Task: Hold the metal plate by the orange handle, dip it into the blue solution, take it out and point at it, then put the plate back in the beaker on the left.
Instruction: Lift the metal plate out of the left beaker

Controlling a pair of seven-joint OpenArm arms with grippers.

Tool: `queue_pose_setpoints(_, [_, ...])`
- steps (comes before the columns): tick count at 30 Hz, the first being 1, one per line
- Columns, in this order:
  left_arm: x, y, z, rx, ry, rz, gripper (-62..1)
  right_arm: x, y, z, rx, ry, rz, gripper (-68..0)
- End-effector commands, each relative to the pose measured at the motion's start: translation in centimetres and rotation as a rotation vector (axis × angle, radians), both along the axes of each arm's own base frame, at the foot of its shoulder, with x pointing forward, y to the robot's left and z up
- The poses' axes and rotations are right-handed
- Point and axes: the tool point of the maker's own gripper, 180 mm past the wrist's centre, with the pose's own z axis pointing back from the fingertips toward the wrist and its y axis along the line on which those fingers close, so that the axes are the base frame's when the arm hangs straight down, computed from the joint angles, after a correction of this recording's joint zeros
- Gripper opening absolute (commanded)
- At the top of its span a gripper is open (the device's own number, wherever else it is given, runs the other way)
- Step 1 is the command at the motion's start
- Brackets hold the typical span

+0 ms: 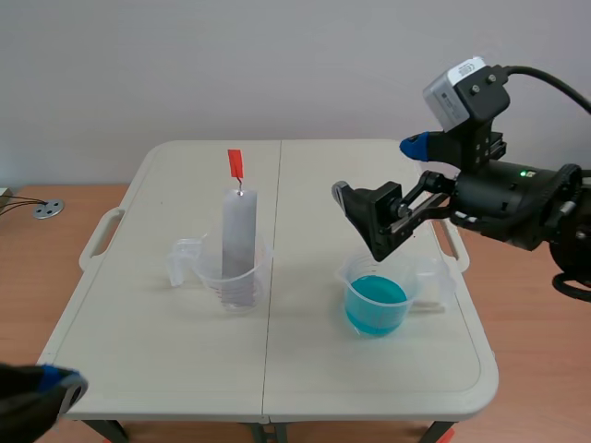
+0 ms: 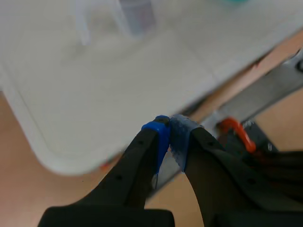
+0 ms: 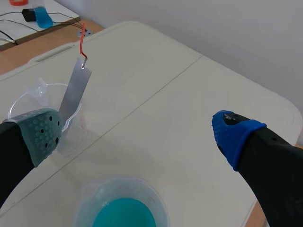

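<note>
I see my right hand (image 3: 139, 135) open above the beaker of blue liquid (image 1: 376, 305), while the metal plate (image 1: 238, 235) with its orange handle (image 1: 236, 166) stands in the clear beaker (image 1: 231, 281) on the left of the worktop (image 1: 166, 369) and my left hand (image 2: 169, 135) sits closed on nothing off the near edge.

Silver-grey plate (image 1: 238, 231) with orange-red handle (image 1: 236, 165) in a clear beaker (image 1: 211, 272), turquoise-blue solution (image 1: 375, 305) at its 3 o'clock, cream table (image 1: 314, 378), black right gripper (image 3: 139, 136) with pads (image 3: 43, 134) dotted grey-green and blue.
</note>
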Motion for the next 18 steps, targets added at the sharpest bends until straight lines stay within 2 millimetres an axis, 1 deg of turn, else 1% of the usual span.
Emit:
queue_pose_setpoints(1, [-1.9, -0.1, -0.7, 0.005, 0.067, -0.020, -58.1, 0.8, 0.8, 1.0, 0.034, -0.022, 0.012, -1.2])
queue_pose_setpoints(5, [-6.4, 1.4, -3.5, 0.074, 0.236, -0.031, -58.1, 1.9, 2.4, 0.5, 0.059, 0.002, 0.046, -1.2])
queue_pose_setpoints(9, [-9.8, 3.2, -5.6, 0.107, 0.349, -0.004, -58.1, 3.0, 4.2, 0.3, 0.075, 0.014, 0.085, -1.2])
queue_pose_setpoints(12, [-11.2, 4.7, -6.9, 0.130, 0.396, 0.024, -58.1, 3.8, 5.6, 0.3, 0.083, 0.022, 0.109, -1.2])
queue_pose_setpoints(18, [-13.6, 7.5, -8.9, 0.152, 0.447, 0.083, -58.2, 4.7, 9.0, 0.2, 0.089, 0.040, 0.179, -1.2])
